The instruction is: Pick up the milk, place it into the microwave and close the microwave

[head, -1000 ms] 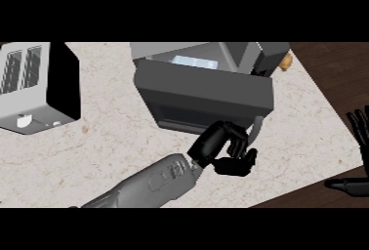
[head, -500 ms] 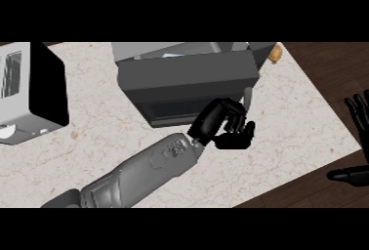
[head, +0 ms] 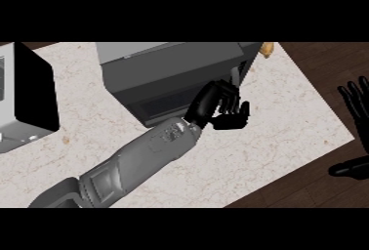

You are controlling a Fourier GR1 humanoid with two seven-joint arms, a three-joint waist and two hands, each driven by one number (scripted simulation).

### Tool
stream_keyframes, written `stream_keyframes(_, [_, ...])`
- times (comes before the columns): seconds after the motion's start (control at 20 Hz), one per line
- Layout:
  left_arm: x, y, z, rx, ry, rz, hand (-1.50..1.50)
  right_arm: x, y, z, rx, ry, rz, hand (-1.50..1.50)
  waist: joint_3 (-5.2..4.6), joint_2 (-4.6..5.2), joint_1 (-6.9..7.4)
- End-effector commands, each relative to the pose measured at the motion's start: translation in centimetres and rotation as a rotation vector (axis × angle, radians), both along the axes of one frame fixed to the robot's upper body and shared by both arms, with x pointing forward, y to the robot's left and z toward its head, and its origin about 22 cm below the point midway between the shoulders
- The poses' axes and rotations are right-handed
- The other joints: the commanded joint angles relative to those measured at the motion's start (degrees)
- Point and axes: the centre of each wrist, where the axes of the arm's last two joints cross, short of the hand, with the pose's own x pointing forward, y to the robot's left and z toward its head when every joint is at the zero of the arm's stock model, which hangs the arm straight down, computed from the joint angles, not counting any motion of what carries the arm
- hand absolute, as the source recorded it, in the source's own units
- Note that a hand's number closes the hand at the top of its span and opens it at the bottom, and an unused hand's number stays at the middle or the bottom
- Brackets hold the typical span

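Now pushed almost shut: dark grey boxy microwave [head: 173,73] door, under released left robot hand [head: 220,110] fingers. Milk unseen, presumably inside. Right robot hand [head: 357,105] resting open beyond marble desk [head: 274,141].

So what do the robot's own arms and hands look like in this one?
The left forearm is a grey, boxy shell with panel seams and a small patterned patch near the wrist. It ends in a glossy black left hand with slim segmented fingers. Only the matching black right hand shows at the right edge. No cables are visible.
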Motion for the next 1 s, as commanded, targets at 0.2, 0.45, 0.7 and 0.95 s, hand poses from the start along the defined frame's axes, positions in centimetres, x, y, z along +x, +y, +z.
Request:
stream_keyframes(0.2, [0.9, -1.9, 2.9, -0.038, -0.046, -0.008, 1.5, 1.1, 1.6, 1.3, 0.005, -0.003, 0.187, -1.5, 0.09, 0.58, -1.79])
stream_keyframes(0.45, [1.0, -1.9, 2.9, -0.036, -0.042, 0.012, 1.5, 2.1, 3.0, 4.3, -0.093, -0.052, 0.333, 1.5, 0.08, 0.27, -2.49])
stream_keyframes(0.7, [1.1, -1.9, 2.8, -0.036, -0.049, 0.028, 1.5, 2.4, 5.6, 6.2, -0.154, -0.084, 0.503, 1.5, 0.17, 0.06, -2.92])
stream_keyframes(0.95, [1.1, -1.7, 2.5, -0.049, -0.031, 0.054, 1.5, 2.2, 7.2, 7.4, -0.172, -0.113, 0.568, 1.5, 0.18, -0.05, -4.02])
